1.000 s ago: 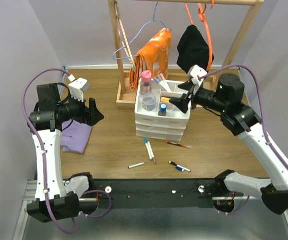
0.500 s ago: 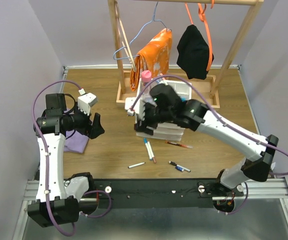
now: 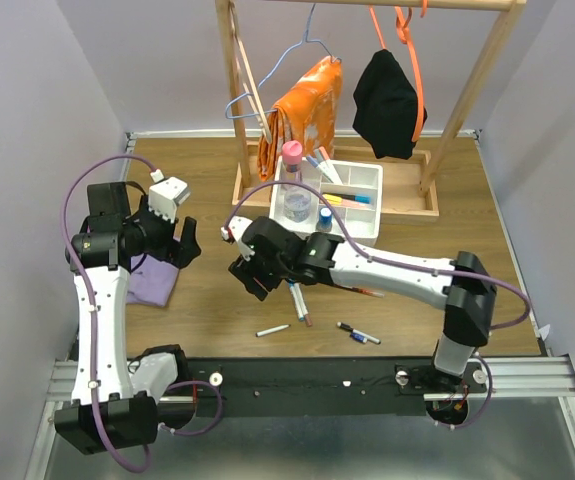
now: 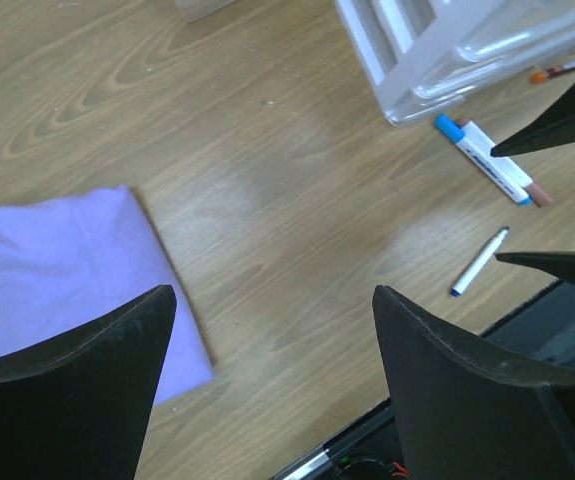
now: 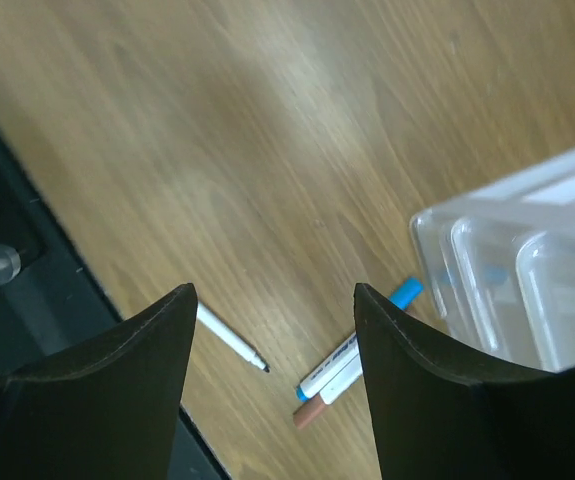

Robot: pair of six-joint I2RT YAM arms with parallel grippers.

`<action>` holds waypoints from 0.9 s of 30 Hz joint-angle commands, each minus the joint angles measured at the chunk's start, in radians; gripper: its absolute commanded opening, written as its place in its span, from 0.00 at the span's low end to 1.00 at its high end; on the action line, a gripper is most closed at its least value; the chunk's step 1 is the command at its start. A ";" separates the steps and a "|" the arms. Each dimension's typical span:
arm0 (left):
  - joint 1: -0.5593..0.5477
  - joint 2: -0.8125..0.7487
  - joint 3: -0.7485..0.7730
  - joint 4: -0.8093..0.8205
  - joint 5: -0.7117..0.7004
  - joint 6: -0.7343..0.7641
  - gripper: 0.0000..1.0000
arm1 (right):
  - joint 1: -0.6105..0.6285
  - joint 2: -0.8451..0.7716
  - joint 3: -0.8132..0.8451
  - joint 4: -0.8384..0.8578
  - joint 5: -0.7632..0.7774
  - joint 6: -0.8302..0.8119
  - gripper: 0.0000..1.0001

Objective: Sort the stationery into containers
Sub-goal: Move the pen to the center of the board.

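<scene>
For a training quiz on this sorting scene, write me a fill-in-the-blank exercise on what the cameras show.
1. The cloth beside the left gripper is ___ in colour.
2. The right gripper hovers over the wood with its jaws ___.
3. The tallest bottle in the white tray has a ___ cap.

Missing words: purple; open; pink.
</scene>
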 commanded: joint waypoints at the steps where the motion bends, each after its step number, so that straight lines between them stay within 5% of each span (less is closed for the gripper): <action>1: 0.011 -0.058 -0.033 0.086 -0.104 -0.088 0.89 | -0.004 0.093 0.002 -0.021 0.209 0.218 0.71; 15: -0.007 -0.099 -0.025 0.146 -0.324 -0.184 0.91 | -0.016 0.254 -0.046 -0.095 0.386 0.386 0.77; 27: -0.015 -0.133 -0.079 0.155 -0.298 -0.189 0.91 | -0.047 0.283 -0.085 -0.101 0.339 0.440 0.63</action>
